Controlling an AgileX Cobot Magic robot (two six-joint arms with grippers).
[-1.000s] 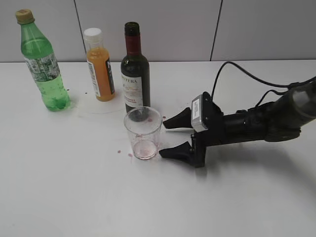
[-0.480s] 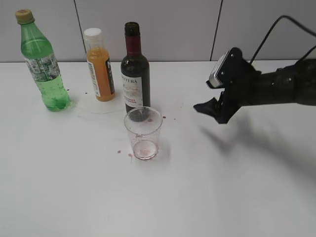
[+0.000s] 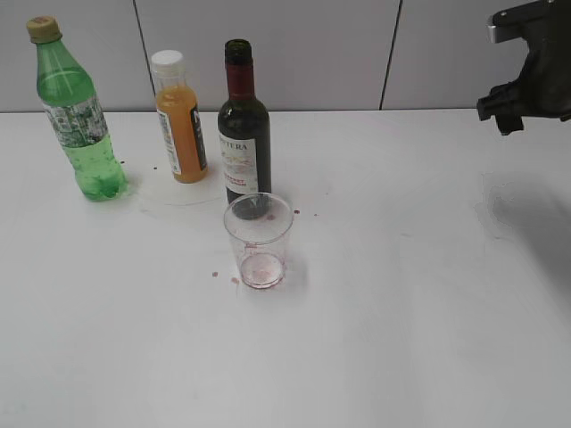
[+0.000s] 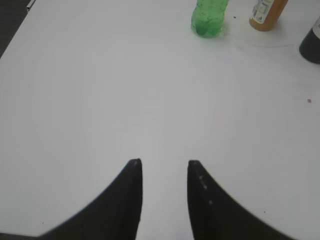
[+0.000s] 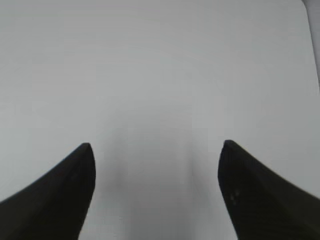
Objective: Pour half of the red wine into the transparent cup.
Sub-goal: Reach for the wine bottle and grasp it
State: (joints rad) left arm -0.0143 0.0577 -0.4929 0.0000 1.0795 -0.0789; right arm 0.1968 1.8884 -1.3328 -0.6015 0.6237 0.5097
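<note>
Right tool [image 5: 156,145] spread wide, empty, above bare counter [image 5: 160,65]; left tool [image 4: 165,162] narrowly parted, empty.

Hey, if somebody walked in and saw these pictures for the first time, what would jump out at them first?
Probably the row of three bottles at the back left of the white table: a green soda bottle, an orange juice bottle and an open wine bottle. Just in front of the wine bottle stands a clear cup with red stains at its bottom and red drops around it. The right gripper hangs open, far off at the upper right.
</note>
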